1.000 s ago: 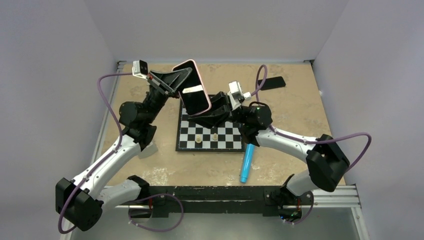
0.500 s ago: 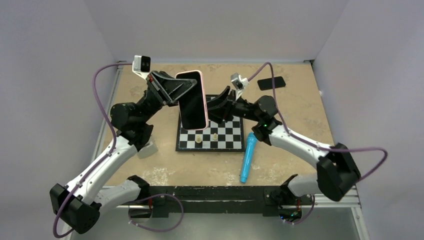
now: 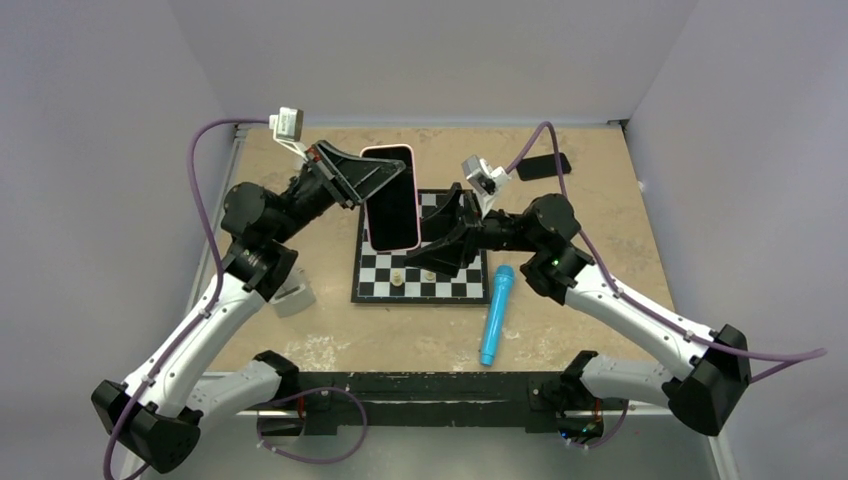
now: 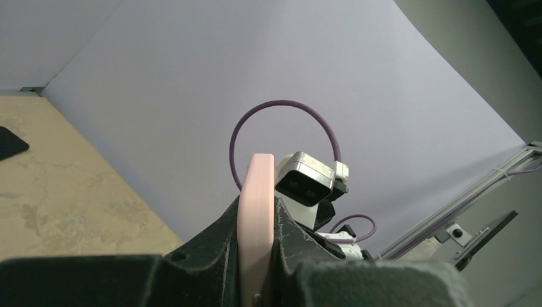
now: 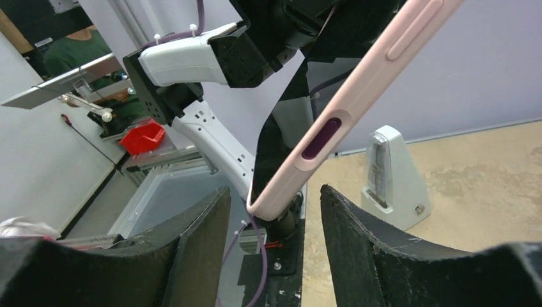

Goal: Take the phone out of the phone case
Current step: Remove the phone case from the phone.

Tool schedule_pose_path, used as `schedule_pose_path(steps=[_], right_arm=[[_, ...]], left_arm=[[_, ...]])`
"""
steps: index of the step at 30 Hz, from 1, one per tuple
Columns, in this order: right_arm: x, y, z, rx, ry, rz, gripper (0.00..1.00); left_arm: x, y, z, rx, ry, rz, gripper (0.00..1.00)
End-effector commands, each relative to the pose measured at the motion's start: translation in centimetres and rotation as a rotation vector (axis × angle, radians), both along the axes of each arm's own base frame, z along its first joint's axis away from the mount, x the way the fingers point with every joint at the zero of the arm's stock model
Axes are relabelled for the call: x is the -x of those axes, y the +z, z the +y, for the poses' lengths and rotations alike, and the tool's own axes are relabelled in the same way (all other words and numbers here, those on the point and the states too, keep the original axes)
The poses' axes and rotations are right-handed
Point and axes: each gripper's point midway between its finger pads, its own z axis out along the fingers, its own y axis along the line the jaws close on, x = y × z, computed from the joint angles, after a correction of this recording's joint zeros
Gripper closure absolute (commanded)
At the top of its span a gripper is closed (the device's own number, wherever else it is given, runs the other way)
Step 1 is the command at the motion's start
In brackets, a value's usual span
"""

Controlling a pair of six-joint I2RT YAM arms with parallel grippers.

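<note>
Top external view: phone (image 3: pixel 391 205) in pink case (image 4: pixel 255 211), raised over chessboard (image 3: pixel 455 285), clamped at its edge by left gripper (image 3: pixel 378 178). Right gripper (image 3: pixel 442 238) parted, just right of phone, holding nothing. Right wrist view: case corner between fingers (image 5: pixel 192 249), no contact visible. Blue toy microphone beside chessboard.

We're in a robotics lab. Plain pale-grey booth walls (image 3: pixel 420 50) box in the beige mottled tabletop (image 3: pixel 590 200), aluminium mounting rail (image 3: pixel 650 403) along its front
</note>
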Motion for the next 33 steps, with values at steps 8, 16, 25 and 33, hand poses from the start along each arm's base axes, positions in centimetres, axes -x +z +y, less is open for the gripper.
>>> schedule_pose_path(steps=[8, 16, 25, 33], right_arm=[[0.5, 1.9, 0.6, -0.039, 0.051, 0.010, 0.55], [0.5, 2.1, 1.1, -0.065, 0.084, 0.029, 0.70], [-1.3, 1.5, 2.1, -0.054, 0.032, -0.019, 0.95], [-3.2, 0.6, 4.1, -0.063, 0.039, -0.157, 1.00]], left_arm=[[1.7, 3.9, 1.8, 0.029, 0.067, -0.128, 1.00], [2.8, 4.4, 2.1, 0.046, 0.039, -0.130, 1.00], [4.8, 5.9, 2.2, 0.082, -0.043, -0.138, 1.00], [7.7, 8.2, 2.4, 0.178, -0.204, -0.117, 1.00]])
